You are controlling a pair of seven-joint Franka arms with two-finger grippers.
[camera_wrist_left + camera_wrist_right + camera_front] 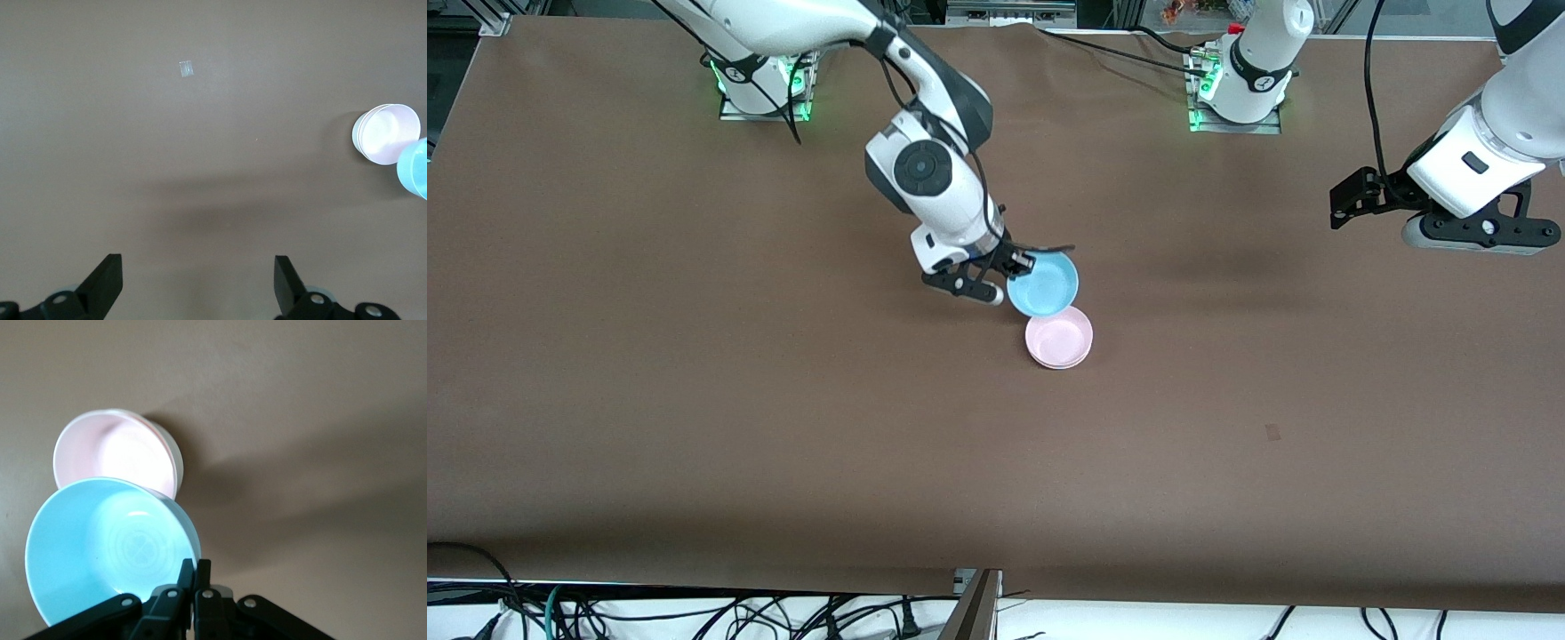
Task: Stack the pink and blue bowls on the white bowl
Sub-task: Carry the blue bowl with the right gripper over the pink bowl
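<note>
1. blue bowl [1044, 284] is pinched at its rim by the right tool [1021, 262], held up and tilted just over the stack on the brown surface [694, 400], roughly mid-table.
2. the pink bowl [1059, 337] sits nested in the white bowl [1060, 364]; in the front view only a thin pale edge of the white one shows under it, on the side nearer the front camera.
3. the right wrist view shows what the front view hides: the two fingers [186, 577] pressed together on the blue bowl's [110, 550] edge, one inside and one outside, the bowl's hollow empty and glossy. it also shows the pink bowl [113, 450] partly covered by the blue one, with a white rim [175, 457] around it.
4. the left wrist view adds the stack seen from the side (pink interior [390, 130], white wall [358, 137]) and a slice of blue bowl [415, 167] at the frame's edge, plus a small pale scrap [186, 68] lying on the surface.
5. the left tool [199, 280] waits with its fingers spread wide and nothing between them, over bare surface at the left arm's end of the table.
</note>
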